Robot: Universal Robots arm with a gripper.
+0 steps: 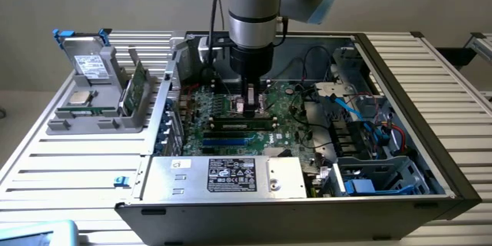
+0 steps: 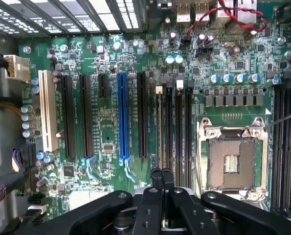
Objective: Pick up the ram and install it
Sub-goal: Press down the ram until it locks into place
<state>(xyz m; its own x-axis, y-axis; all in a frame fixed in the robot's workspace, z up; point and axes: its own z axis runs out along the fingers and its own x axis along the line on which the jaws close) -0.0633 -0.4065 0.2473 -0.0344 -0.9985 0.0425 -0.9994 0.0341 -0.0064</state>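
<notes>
**End effector down over board, ram seated in slot**

The end effector (image 1: pixel 252 106) tip is in plain sight below the arm (image 1: pixel 252 15) in the exterior view. In the wrist view the fingers (image 2: pixel 161 177) sit pressed together, nothing visible between them. They are over the memory slots (image 2: pixel 173 132) just beside the empty CPU socket (image 2: pixel 232 159).

The ram (image 1: pixel 244 123) is a long thin green stick with dark chips. It lies in a slot on the motherboard (image 1: pixel 230 133), right under the end effector; whether they touch is hard to tell.

The holder (image 1: pixel 96 93) on the table (image 1: pixel 69 159), at the exterior view's left, carries a drive (image 1: pixel 94 64) with blue tabs and a silver chip (image 1: pixel 80 97). The case (image 1: pixel 307 200) near edge is cut off.
</notes>
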